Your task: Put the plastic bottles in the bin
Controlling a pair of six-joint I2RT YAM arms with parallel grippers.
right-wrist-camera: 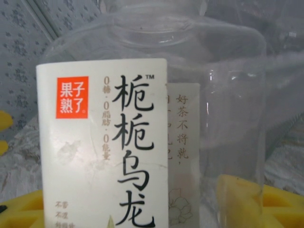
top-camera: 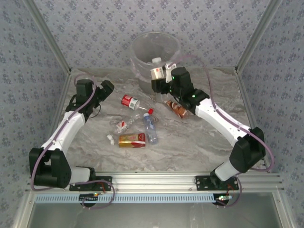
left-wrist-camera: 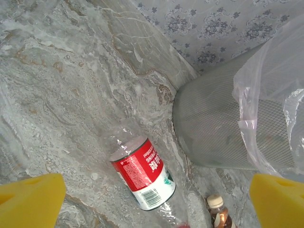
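gold-and-red bottle (top-camera: 132, 139): farthest from the bin on its near side, lying flat on the table (top-camera: 95, 156)
blue-label bottle (top-camera: 150, 127): clear body, blue cap pointing toward the bin, its base just beside the gold-and-red bottle
crushed bottle (top-camera: 122, 126): flattened clear plastic with a red patch, a little nearer the bin than the gold-and-red bottle
red-label bottle (left-wrist-camera: 142, 173): on its side, near the bin and to its left; the left wrist view adds a white band and barcode that the top view does not resolve
brown bottle (top-camera: 176, 108): lying near the bin's near side, partly under the right arm
left gripper (top-camera: 105, 88): left of the bin, well apart from it; fingers (left-wrist-camera: 33, 199) with yellow pads spread wide, nothing between them
right gripper (top-camera: 160, 78): at the bin's near side, pinching the white-label bottle
white-label bottle (right-wrist-camera: 104, 142): upright, overlapping the bin's near wall in the top view; whether it is over the rim I cannot tell; the right wrist view shows smooth clear plastic and a white label with black characters and an orange square
bin (top-camera: 138, 66): round, tapered, translucent grey, finely meshed in the left wrist view
liner (left-wrist-camera: 270, 90): thin clear film, wrinkled, hanging over the bin's rim
open room: bare marble-patterned table left and right of the bin, up to the patterned walls
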